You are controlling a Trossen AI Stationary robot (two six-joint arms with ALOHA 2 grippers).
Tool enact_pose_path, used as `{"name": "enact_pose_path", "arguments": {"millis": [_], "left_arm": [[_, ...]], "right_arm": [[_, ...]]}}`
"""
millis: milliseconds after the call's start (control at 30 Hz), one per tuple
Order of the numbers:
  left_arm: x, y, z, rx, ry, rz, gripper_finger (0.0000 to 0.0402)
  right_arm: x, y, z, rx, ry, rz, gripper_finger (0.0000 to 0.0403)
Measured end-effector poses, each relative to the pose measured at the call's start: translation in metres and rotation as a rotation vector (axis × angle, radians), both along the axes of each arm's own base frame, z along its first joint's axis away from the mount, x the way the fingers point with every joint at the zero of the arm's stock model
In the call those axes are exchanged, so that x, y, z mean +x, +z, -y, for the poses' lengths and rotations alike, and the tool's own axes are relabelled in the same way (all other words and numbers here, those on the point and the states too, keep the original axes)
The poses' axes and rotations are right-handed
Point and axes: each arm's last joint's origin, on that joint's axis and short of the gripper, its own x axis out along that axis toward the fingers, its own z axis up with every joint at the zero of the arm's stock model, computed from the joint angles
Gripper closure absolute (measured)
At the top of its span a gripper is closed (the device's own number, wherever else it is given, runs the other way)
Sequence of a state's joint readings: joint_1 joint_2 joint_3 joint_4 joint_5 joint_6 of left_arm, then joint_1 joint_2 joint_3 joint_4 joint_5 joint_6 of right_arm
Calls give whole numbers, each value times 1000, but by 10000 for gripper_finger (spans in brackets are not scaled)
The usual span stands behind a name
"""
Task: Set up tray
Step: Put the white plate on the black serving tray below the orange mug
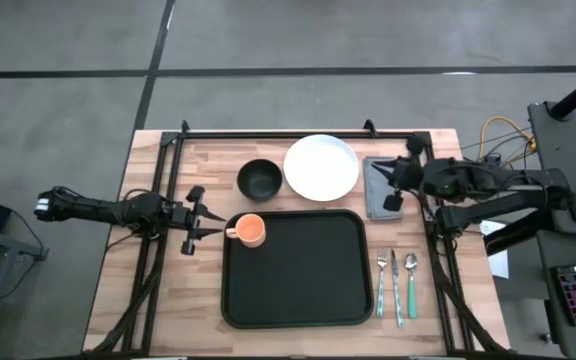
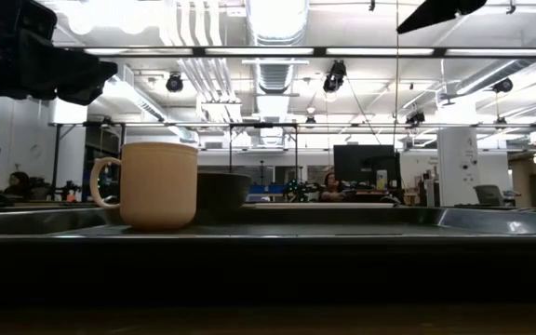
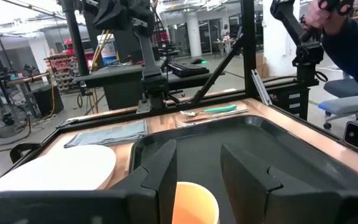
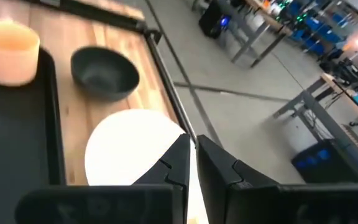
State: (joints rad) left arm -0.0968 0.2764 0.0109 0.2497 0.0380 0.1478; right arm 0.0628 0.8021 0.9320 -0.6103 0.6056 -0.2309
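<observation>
Black tray sits mid-table on the near side, with my orange cup standing in its far-left corner. White plate and black bowl are just beyond it. My left gripper is spread apart beside the cup; my right gripper is pinched together over the grey napkin.

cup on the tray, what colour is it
The cup is pale orange, sitting in a corner of the black tray; the high view shows it best.
</observation>
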Motion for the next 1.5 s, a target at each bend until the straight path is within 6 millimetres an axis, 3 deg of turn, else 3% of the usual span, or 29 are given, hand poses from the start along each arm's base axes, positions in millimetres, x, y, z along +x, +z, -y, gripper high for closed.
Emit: {"name": "enact_pose_path", "arguments": {"millis": [300,567,800,1033,1500], "left_arm": [[0,0,0,0,0,0,297],[0,0,0,0,0,-1,297],[0,0,0,0,0,-1,297],[0,0,0,0,0,-1,297],[0,0,0,0,0,0,297]], "right_arm": [[32,-5,4,3,-27,-192,369],[60,-21,28,136,65,-307,342],[70,-48,54,182,76,-404,321],[78,-66,64,235,108,-424,300],[96,-96,70,250,103,-488,174]]}}
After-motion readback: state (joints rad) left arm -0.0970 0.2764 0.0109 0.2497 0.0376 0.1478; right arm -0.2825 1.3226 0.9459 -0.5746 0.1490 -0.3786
